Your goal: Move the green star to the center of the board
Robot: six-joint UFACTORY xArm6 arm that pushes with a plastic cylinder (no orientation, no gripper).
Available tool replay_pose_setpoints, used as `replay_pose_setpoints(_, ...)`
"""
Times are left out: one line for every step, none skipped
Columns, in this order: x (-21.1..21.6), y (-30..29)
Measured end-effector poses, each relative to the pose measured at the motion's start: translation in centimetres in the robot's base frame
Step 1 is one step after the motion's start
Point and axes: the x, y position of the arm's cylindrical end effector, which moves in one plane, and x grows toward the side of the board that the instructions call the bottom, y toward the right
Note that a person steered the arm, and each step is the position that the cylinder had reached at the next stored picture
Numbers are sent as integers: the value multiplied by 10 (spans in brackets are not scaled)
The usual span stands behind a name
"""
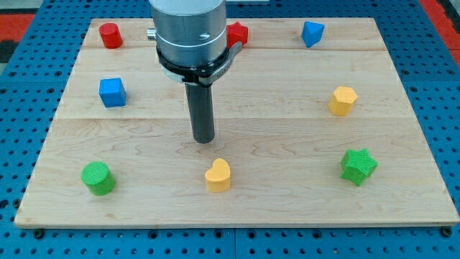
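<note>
The green star (358, 166) lies near the view's lower right of the wooden board (287, 208). My tip (203, 139) rests on the board a little left of its middle, far to the left of the star and slightly above it in the view. A yellow heart (218, 175) lies just below my tip. The arm's grey body rises from the rod toward the view's top and hides part of the board behind it.
A green cylinder (97, 178) sits at lower left, a blue cube (112, 92) at left, a red cylinder (110, 35) at top left. A red star (238, 33) shows partly behind the arm. A blue block (312, 33) sits at top right, a yellow hexagon (343, 101) at right.
</note>
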Motion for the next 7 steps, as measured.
replay_pose_setpoints(-7, -4)
replay_pose_setpoints(-21, -4)
replay_pose_setpoints(-33, -4)
replay_pose_setpoints(-32, -4)
replay_pose_setpoints(-36, 73)
replay_pose_setpoints(-36, 80)
replay_pose_setpoints(-37, 80)
